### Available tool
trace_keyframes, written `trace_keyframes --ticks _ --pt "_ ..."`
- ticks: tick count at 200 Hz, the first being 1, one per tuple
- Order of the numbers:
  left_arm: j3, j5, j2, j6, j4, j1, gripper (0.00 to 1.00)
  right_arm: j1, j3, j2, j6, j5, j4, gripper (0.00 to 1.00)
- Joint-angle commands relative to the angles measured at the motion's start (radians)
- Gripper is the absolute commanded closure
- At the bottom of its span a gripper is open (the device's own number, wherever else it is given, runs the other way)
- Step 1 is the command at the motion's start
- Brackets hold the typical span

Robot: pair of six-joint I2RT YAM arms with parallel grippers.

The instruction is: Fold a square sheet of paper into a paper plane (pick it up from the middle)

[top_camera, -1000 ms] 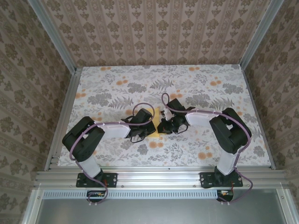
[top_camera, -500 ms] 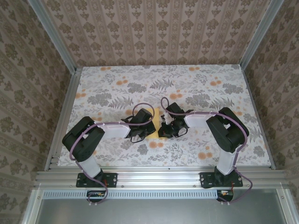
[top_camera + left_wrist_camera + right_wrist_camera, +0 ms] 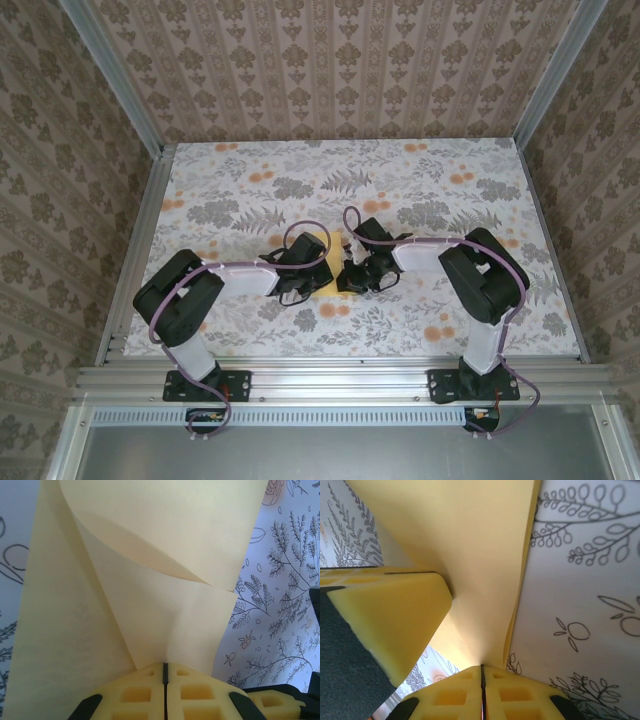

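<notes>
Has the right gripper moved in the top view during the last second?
Yes. The right gripper has shifted slightly left and toward the near edge, closer to the orange flower print below it.

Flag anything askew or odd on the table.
The square sheet of paper is not lying flat: pinched between shut jaws, its upper flap curls over loosely rather than creasing, and the layers gape apart.

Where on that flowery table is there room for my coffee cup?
Free: the far strip of the table along the back wall, the far-left corner, and the near strip between the left arm base and right arm base. Crowded: the middle, where the left gripper and right gripper both pinch the yellow paper.
</notes>
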Motion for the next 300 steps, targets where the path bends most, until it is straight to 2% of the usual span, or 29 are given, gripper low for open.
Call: trace_keyframes --ticks 1,87,162,192,220,256,300 --pt "-0.018 -0.023 0.02 -0.01 -0.042 -0.004 0.91 0.007 -0.02 0.035 -0.005 0.051 -0.04 0.9" --pt "0.017 -0.033 -0.002 0.09 -0.01 0.066 0.85 0.007 -0.065 0.056 -0.085 0.126 -0.17 0.91" --pt "0.036 -0.008 0.042 0.196 -0.024 0.185 0.85 0.006 -0.083 0.045 -0.1 0.124 -0.183 0.92" --pt "0.046 -0.002 0.015 0.247 -0.036 0.217 0.84 0.007 -0.08 0.042 -0.098 0.122 -0.182 0.91" --pt "0.023 0.026 -0.058 0.291 -0.015 0.217 0.82 0.007 -0.076 0.036 -0.094 0.115 -0.181 0.91" --pt "-0.044 0.094 -0.136 0.262 0.106 0.178 0.8 0.007 -0.07 0.037 -0.086 0.095 -0.169 0.92" --pt "-0.064 0.096 -0.081 0.228 0.159 0.119 0.81 0.007 -0.079 0.05 -0.076 0.084 -0.151 0.92"
